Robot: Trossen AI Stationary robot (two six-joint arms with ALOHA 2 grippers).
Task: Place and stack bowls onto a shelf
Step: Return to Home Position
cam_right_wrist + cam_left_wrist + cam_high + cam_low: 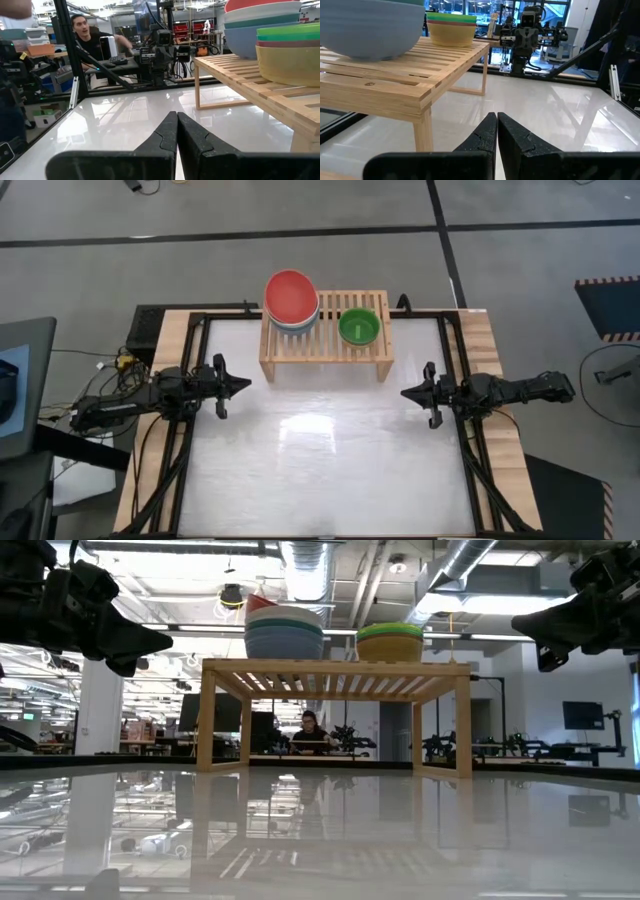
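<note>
The light-wood shelf (325, 335) stands on its legs at the table's far middle. Two bowl stacks sit on its slatted top. The left stack (291, 301) has a red bowl on top, with white, teal and blue-grey ones below (245, 25). The right stack (359, 327) has a green bowl on top, then pink and a yellow one at the bottom (290, 55). My left gripper (245, 385) hovers shut near the shelf's left leg. My right gripper (405, 393) hovers shut near the shelf's right leg. Both are empty.
The white glossy tabletop (330, 470) lies between and in front of the arms, inside a black frame with wooden side strips (495, 360). A person (90, 37) sits in the room beyond the table, seen behind the left arm (160, 45).
</note>
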